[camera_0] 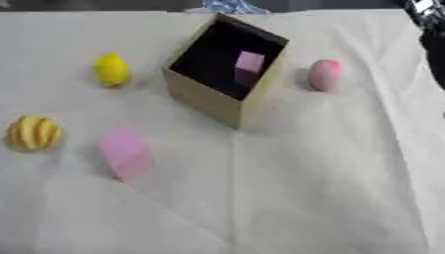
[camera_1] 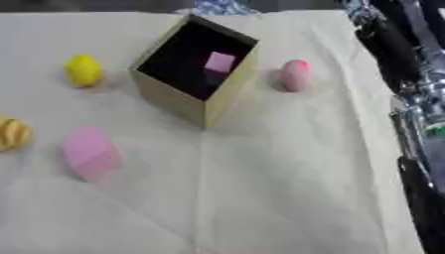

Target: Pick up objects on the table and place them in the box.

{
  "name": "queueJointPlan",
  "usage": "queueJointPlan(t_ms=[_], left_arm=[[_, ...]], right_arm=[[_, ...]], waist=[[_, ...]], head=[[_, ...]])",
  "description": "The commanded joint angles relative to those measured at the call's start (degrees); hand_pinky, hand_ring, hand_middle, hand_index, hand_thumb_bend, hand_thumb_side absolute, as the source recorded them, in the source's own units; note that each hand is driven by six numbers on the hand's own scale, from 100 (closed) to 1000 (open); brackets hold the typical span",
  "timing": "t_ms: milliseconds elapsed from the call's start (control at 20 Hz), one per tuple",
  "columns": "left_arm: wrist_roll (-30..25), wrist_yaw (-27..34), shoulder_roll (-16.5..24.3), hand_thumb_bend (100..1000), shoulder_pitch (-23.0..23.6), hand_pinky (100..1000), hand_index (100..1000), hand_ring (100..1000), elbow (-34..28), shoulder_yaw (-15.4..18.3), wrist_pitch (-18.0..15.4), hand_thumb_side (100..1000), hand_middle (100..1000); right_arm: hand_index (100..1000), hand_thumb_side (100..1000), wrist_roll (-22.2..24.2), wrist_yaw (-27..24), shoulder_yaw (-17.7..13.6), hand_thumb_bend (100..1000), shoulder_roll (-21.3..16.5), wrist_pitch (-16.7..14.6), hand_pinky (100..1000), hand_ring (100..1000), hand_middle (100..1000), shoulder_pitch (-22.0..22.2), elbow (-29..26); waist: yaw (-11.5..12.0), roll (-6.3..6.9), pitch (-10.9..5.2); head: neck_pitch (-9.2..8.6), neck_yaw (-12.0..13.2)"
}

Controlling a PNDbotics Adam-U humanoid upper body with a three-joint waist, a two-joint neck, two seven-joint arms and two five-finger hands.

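open box on the cloth with loose toys around it

a pink block (camera_0: 250, 62) lies inside the box (camera_0: 201, 96); a pink egg (camera_0: 326, 74) sits right of it, a yellow piece (camera_0: 112, 69), striped ball (camera_0: 33, 132) and pink cube (camera_0: 126, 152) left. only the right arm (camera_1: 417, 99) shows at the right edge, well apart; its hand is hidden, grip unknowable.

A creased white cloth (camera_0: 287, 188) covers the table, blue-patterned fabric (camera_0: 228, 6) at its far edge.

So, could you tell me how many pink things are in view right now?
3: a pink block on the cloth, left of and nearer than the box; a pink piece inside the box; a pink egg-shaped object right of the box. The box walls could hide more.
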Motion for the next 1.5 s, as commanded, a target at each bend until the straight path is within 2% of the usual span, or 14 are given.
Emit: queueJointPlan(t_ms=[50, 150, 300, 450, 650, 850, 1050, 1350, 1500], left_arm=[[-0.14, -0.19, 2.21, 412, -0.03, 736, 800, 701, -0.36, 0.16, 0.03, 639, 658], [-0.20, -0.26, 2.49, 410, 0.19, 735, 800, 702, -0.19, 0.10, 0.07, 639, 658], [-0.24, -0.33, 3.01, 410, 0.61, 735, 800, 702, 0.10, 0.09, 0.12, 640, 658], [-0.31, -0.35, 3.41, 409, 0.83, 735, 800, 702, 0.34, 0.03, 0.12, 640, 658], [-0.34, -0.43, 4.18, 407, 1.17, 734, 799, 702, 0.65, 0.06, 0.15, 643, 658], [-0.32, -0.45, 4.74, 406, 1.32, 734, 799, 702, 0.87, 0.10, 0.16, 643, 658], [-0.28, -0.40, 4.99, 405, 1.39, 734, 799, 703, 1.03, 0.14, 0.14, 644, 658], [-0.38, -0.33, 5.35, 404, 1.32, 734, 799, 703, 1.20, 0.04, 0.14, 644, 658], [-0.38, -0.22, 5.34, 404, 1.28, 734, 799, 704, 1.25, 0.00, 0.12, 645, 658]], right_arm=[[746, 553, 3.42, 5.48, 3.39, 100, -7.74, -0.97, 896, 966, 729, -5.60, 5.49], [772, 529, 6.12, 8.74, 7.12, 100, -12.93, -2.72, 891, 955, 740, -10.32, 11.36], [807, 496, 10.74, 12.23, 12.63, 100, -18.56, -6.94, 887, 947, 761, -17.14, 20.36], [833, 492, 15.65, 15.40, 16.53, 100, -20.46, -13.02, 886, 943, 777, -23.18, 29.07], [847, 504, 21.27, 19.22, 19.68, 100, -19.14, -21.41, 885, 935, 781, -29.52, 41.79], [851, 529, 24.57, 22.52, 20.79, 100, -16.86, -28.02, 885, 938, 787, -32.56, 53.12], [854, 540, 26.67, 25.00, 20.41, 118, -15.15, -33.16, 887, 942, 791, -33.96, 60.98], [854, 535, 28.68, 26.75, 20.13, 170, -13.57, -38.07, 889, 948, 792, -34.89, 67.21], [852, 508, 28.69, 26.42, 19.99, 209, -13.05, -38.78, 887, 949, 786, -34.93, 67.97]], waist=[[-0.02, -0.15, -1.44], [0.02, -0.33, -1.73], [-0.05, -0.46, -2.11], [-0.28, -0.63, -2.31], [-0.82, -1.16, -2.41], [-0.97, -1.50, -2.45], [-1.06, -1.58, -2.44], [-1.53, -1.60, -2.30], [-1.71, -1.52, -2.21]], head=[[0.49, 0.64], [0.78, 0.93], [1.24, 1.42], [1.45, 1.69], [1.54, 2.16], [1.32, 2.47], [0.98, 2.58], [0.89, 2.54], [0.81, 2.42]])
